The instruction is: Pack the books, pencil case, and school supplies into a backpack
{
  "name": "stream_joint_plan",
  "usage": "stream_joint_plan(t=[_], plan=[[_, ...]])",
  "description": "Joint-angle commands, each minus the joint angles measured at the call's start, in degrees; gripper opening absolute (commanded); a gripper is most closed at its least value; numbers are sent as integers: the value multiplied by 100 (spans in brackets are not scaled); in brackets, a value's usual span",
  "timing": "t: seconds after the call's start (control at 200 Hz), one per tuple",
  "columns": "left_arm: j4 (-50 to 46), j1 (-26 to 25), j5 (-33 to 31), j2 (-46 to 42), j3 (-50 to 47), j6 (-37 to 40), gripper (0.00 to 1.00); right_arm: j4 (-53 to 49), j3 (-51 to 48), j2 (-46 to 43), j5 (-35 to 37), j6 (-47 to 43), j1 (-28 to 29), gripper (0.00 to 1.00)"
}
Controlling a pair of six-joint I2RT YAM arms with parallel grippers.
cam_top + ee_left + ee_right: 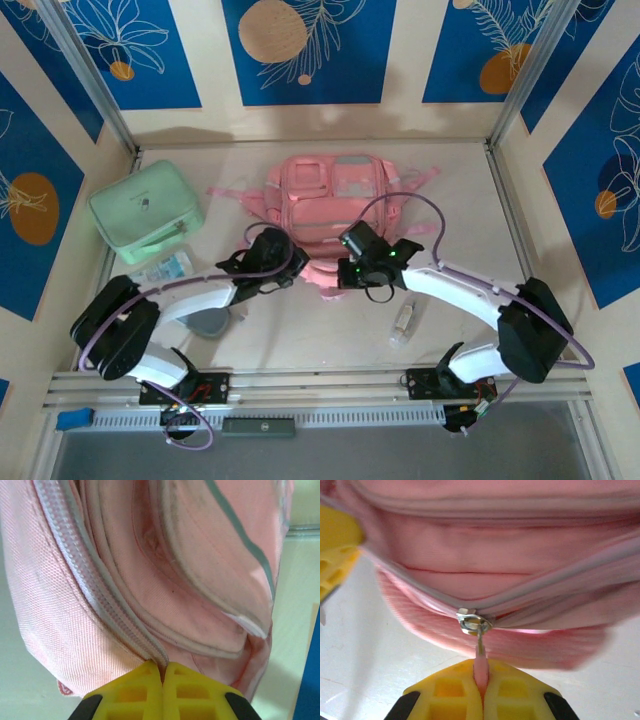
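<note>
Opening the backpack (335, 190) zip, both arms gripping at its near side.

The right pincer (482, 682) is clamped together on the pink pull tab (480, 662) hanging from the zip slider (471, 622). The left pincer (163, 675) is pinched on the bag's fabric at the zip seam, apparently to brace it. The backpack lies mid-table toward the far edge. Next, I judge, the right must draw the slider along its track while the left holds firm. The pencil case (207, 322) and bottle (403, 322) lie unpacked toward the near edge.
</note>
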Motion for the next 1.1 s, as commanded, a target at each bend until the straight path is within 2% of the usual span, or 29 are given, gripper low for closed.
stream_joint_plan(t=[0.0, 0.14, 0.225, 0.39, 0.53, 0.595, 0.665, 0.75, 0.83, 0.885, 0.94, 0.985, 1.09], plan=[[-1053, 648, -249, -385, -91, 953, 0, -736, -221, -475, 47, -159, -391, 0], [-1312, 1190, 64, -628, -48, 1483, 0, -875, -414, -726, -86, -278, -1067, 0], [-1510, 1396, 266, -538, 177, 1747, 0, -877, -357, -742, -181, -406, -1245, 0], [-1538, 1796, 584, -238, 630, 2201, 0, -541, -147, -743, -667, -711, -898, 0], [-1621, 2003, 733, 187, 1242, 2591, 0, -56, -43, -617, -1039, -615, -469, 0], [-1465, 2131, 1146, 424, 1472, 2737, 0, 118, -35, -505, -1066, -475, -412, 0], [-1477, 2229, 1729, 523, 1675, 2878, 14, 210, 14, -348, -1052, -327, -403, 0], [-1766, 2238, 1622, 264, 1601, 3020, 27, 254, 75, -190, -947, -311, -353, 0], [-2216, 2239, 1515, -86, 1472, 3070, 44, 288, 152, -82, -825, -300, -258, 0], [-2548, 2239, 1519, -327, 1357, 2887, 53, 323, 217, -12, -810, -295, -203, 0], [-2666, 2201, 1760, -577, 1194, 2541, 58, 282, 306, 71, -723, -268, -142, 0], [-2665, 2050, 1808, -807, 1049, 2269, 63, 223, 359, 137, -583, -232, -83, 0], [-2795, 1358, 1330, -1168, 967, 1690, 72, 236, 357, 242, -398, -163, 18, 0]])
